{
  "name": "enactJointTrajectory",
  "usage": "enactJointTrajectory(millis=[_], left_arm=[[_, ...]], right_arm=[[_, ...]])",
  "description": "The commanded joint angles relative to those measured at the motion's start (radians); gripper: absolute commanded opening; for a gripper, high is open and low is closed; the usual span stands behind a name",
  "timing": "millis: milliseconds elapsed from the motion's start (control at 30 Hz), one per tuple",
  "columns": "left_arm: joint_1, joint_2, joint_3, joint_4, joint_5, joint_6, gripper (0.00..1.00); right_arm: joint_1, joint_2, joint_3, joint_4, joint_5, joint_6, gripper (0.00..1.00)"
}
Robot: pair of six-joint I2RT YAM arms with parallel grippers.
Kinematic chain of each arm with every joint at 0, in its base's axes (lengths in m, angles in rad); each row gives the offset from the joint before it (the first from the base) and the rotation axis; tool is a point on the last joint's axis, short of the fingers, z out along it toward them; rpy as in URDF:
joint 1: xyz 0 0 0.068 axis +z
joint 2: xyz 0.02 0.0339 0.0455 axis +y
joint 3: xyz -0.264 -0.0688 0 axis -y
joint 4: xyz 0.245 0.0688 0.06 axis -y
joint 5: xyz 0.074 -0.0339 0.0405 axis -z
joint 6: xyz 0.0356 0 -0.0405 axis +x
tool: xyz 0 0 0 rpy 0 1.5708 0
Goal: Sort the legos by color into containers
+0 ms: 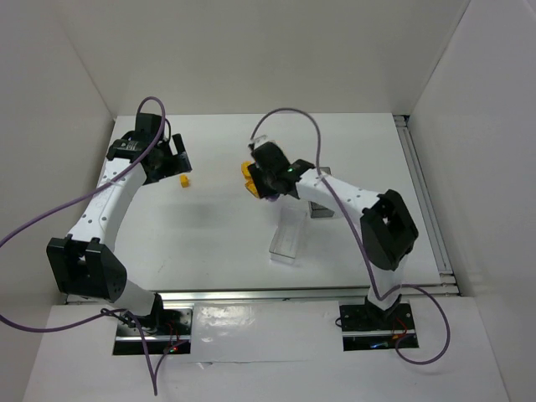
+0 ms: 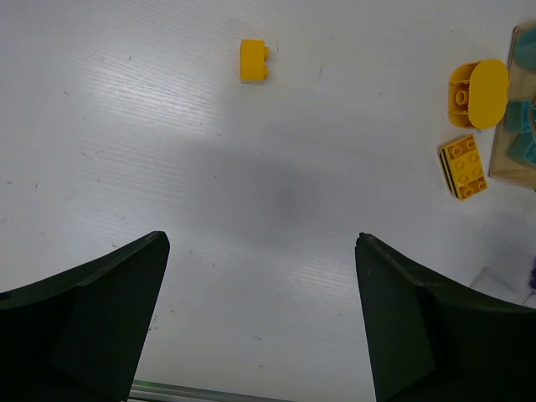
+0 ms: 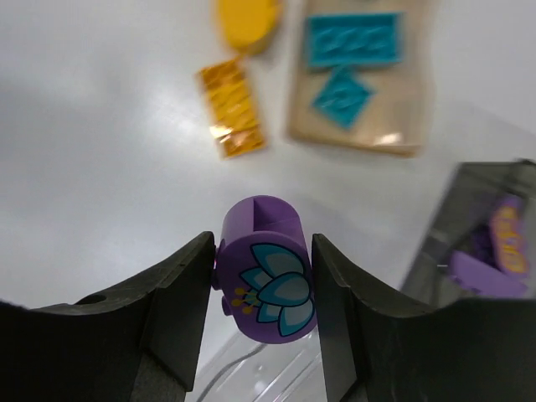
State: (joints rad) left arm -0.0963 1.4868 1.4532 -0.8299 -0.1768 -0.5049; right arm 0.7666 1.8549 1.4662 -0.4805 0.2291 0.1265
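Observation:
My right gripper [image 3: 262,244] is shut on a round purple lego [image 3: 266,285] with a teal flower print and holds it above the table. Below it lies the clear box [image 3: 268,373], and the dark grey box [image 3: 469,201] with purple legos [image 3: 486,272] stands to the right. The tan box [image 3: 360,126] holds teal legos [image 3: 352,40]. A rounded yellow lego [image 3: 247,21] and a flat yellow brick [image 3: 233,109] lie beside it. My left gripper [image 2: 261,243] is open and empty, with a small yellow brick [image 2: 254,61] well ahead of it.
From above, the clear box [image 1: 286,236] lies in the middle of the table and the dark grey box [image 1: 319,207] sits beside the right arm. The small yellow brick [image 1: 185,180] lies just right of my left gripper [image 1: 174,159]. White walls enclose the table.

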Motion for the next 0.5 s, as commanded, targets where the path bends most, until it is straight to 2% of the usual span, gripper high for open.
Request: enactJointTrajectory(millis=[0, 133, 333, 367, 467], left_arm=[[0.0, -0.036, 0.027, 0.0, 0.011, -0.018, 1.0], [0.0, -0.036, 0.018, 0.009, 0.022, -0.018, 1.0], [0.0, -0.026, 0.007, 0.028, 0.082, 0.002, 1.0], [0.0, -0.026, -0.004, 0.037, 0.123, 0.002, 1.0], [-0.025, -0.007, -0.016, 0.037, 0.132, -0.018, 1.0]], right_arm=[[-0.122, -0.068, 0.016, 0.065, 0.146, 0.174, 0.41], [-0.275, -0.103, -0.061, 0.065, 0.134, 0.309, 0.41], [-0.354, -0.093, -0.095, 0.053, 0.148, 0.334, 0.42], [-0.365, -0.092, -0.095, 0.052, 0.148, 0.343, 0.44], [-0.386, -0.083, -0.104, 0.042, 0.148, 0.343, 0.47]])
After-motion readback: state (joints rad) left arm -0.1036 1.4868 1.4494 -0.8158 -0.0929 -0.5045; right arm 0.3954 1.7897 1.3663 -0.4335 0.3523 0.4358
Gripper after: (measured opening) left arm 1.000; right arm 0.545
